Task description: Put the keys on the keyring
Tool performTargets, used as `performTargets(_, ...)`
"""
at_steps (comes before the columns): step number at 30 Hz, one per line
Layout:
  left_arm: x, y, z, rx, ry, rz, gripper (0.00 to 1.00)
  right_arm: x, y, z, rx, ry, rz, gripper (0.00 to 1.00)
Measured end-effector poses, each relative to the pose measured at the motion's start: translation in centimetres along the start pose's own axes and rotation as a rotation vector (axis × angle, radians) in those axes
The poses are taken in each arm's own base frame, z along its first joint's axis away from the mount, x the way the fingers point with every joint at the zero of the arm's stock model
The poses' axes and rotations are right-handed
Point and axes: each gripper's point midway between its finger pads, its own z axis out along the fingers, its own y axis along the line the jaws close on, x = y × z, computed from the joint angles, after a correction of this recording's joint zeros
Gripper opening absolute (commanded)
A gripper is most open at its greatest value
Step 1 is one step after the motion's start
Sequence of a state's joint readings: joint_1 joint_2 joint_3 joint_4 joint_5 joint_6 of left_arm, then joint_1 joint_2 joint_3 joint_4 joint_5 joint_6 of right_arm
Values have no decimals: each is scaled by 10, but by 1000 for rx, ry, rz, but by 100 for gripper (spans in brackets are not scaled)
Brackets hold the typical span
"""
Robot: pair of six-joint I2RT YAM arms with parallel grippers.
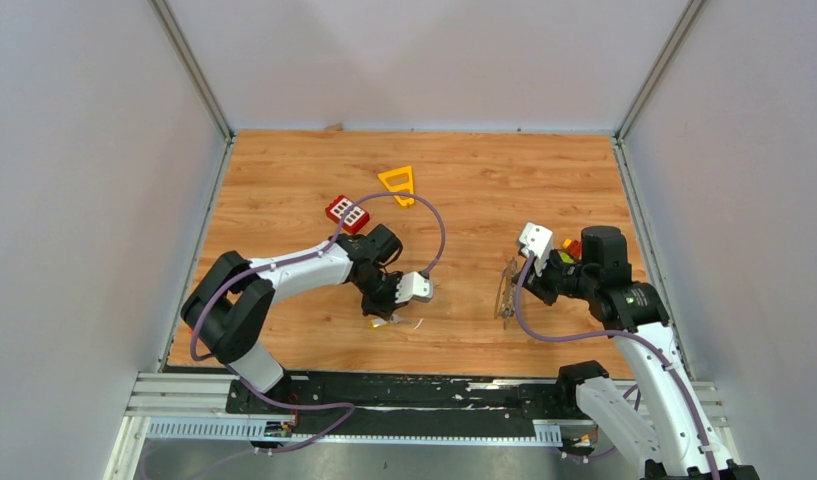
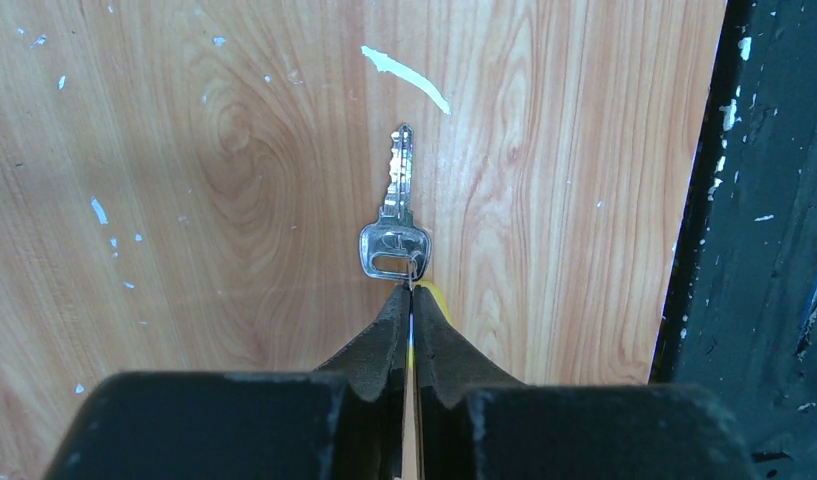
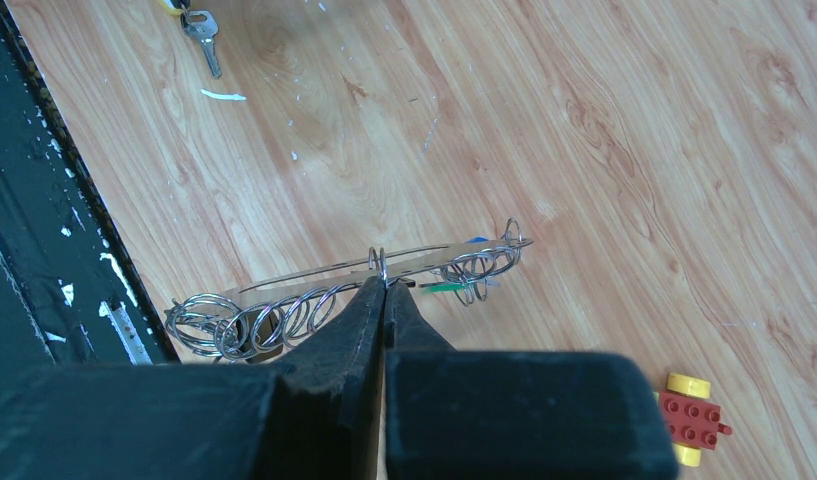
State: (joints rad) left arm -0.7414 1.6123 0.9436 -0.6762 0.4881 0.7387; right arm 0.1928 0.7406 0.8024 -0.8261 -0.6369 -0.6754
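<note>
Key (image 2: 397, 215), silver, one: flat on the table (image 1: 484, 180), near-centre, just left of a white scuff (image 2: 404, 72) and well apart from the keyring. Its long axis runs roughly left to right. The blade points right, away from the left gripper (image 2: 411, 300), with the head and yellow tag (image 2: 436, 295) at the gripper's tips. The left fingers are all but together, a sliver between them, tips at the head's slot; whether they pinch anything cannot be told. Keyring (image 3: 439, 250), grey loop strung with small split rings (image 3: 244, 325): clear of the table at right, long axis near to far, clamped edge-on in the right gripper (image 3: 386, 290). Step in hand, as judged: grasping the key. Grip the head, not the blade, leaving the slot free and turned toward the loop.
</note>
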Motion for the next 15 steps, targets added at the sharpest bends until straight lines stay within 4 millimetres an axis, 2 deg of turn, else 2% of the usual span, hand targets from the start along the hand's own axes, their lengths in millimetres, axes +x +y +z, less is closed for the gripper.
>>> performTargets(5, -1, 0, 1, -1, 2, 5, 14, 1, 1, 0, -2, 2, 2, 0)
performTargets(15, 2, 2, 6, -8, 25, 10, 15, 1, 0, 1, -2, 2, 2, 0)
